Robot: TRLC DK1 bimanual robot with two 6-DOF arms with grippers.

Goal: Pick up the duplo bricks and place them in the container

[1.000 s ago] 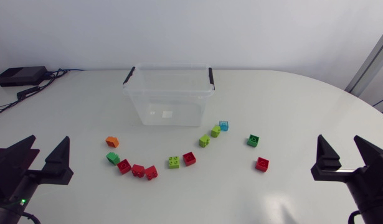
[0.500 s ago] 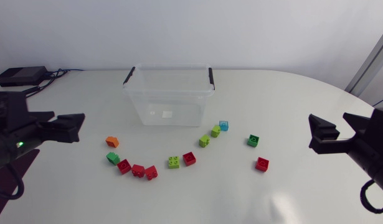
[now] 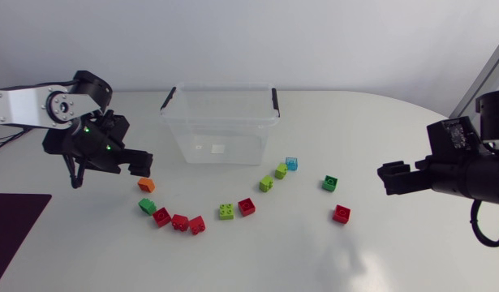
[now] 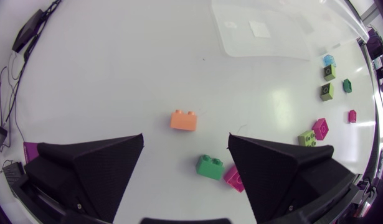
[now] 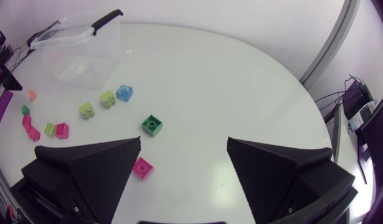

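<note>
Several duplo bricks lie in an arc on the white table in front of the clear container (image 3: 221, 122). Among them are an orange brick (image 3: 146, 185), a green one (image 3: 147, 206), three red ones (image 3: 179, 222) and a lime one (image 3: 225, 212). My left gripper (image 3: 135, 165) hangs open just above the orange brick (image 4: 184, 121), which lies ahead of its fingertips (image 4: 136, 142). My right gripper (image 3: 393, 177) is open at the right, apart from a green brick (image 5: 152, 124) and a red brick (image 5: 142, 167). The container (image 4: 266, 31) holds no bricks.
Further bricks lie mid-table: a red one (image 3: 247, 206), two lime ones (image 3: 266, 184), a translucent blue one (image 3: 291, 164), a green one (image 3: 329, 183) and a red one (image 3: 341, 214). The container has black handles (image 3: 275, 100).
Both arms have come up from the front corners. The left gripper has swung inward to the orange brick; the right gripper has moved further back and turned toward the bricks.
</note>
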